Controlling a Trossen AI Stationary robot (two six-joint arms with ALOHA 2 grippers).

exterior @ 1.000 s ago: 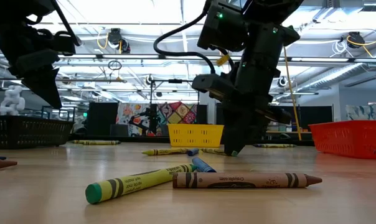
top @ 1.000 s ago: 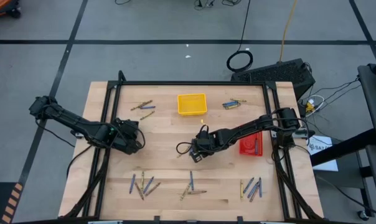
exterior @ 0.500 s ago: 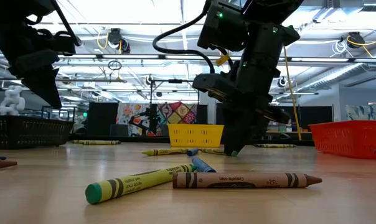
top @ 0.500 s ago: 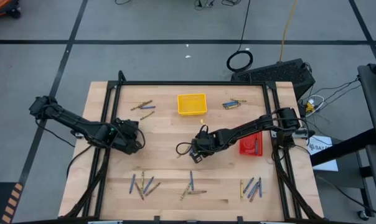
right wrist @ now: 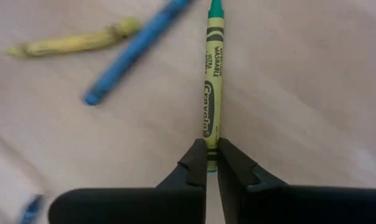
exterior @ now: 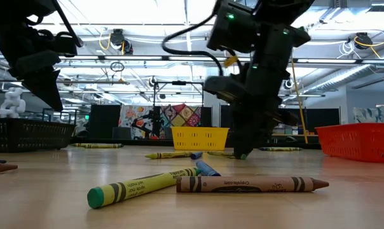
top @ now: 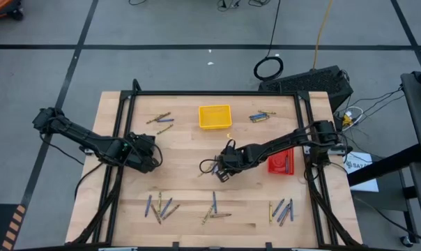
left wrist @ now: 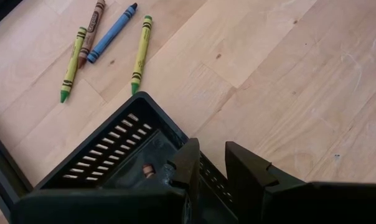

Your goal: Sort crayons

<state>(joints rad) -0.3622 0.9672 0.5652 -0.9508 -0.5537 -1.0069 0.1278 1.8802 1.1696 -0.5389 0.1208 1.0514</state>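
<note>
- My right gripper (right wrist: 206, 163) is clenched on the butt end of a green crayon (right wrist: 211, 81); the long axis runs straight out from the fingertips and the green tip points away from the wrist.
- From above, that gripper (top: 222, 169) sits near the middle of the table (top: 182, 150), with bare wood on its left and toward the near edge.
- In the right wrist view a blue crayon (right wrist: 133, 53) lies on the slant just beside the held one, and a yellow crayon (right wrist: 76, 42) lies farther off, almost crosswise to it.
- The red tray (top: 281, 162) is close to the right arm's elbow, at the right frame rail.
- The yellow tray (top: 215, 116) is at the far side, near the middle, with loose crayons to either side of it.
- Along the near edge three clumps of crayons (top: 160, 206) lie mostly pointing front to back.
- My left gripper (left wrist: 211, 163) waits at the left side over a black tray (left wrist: 107, 158), fingers partly apart; I cannot tell whether it grips the tray's wall.
- Beyond the black tray, four crayons (left wrist: 116, 32) lie roughly side by side on open wood.
- The low view shows a green-tipped crayon (exterior: 144, 186) and a brown one (exterior: 250, 184) lying across the foreground.
</note>
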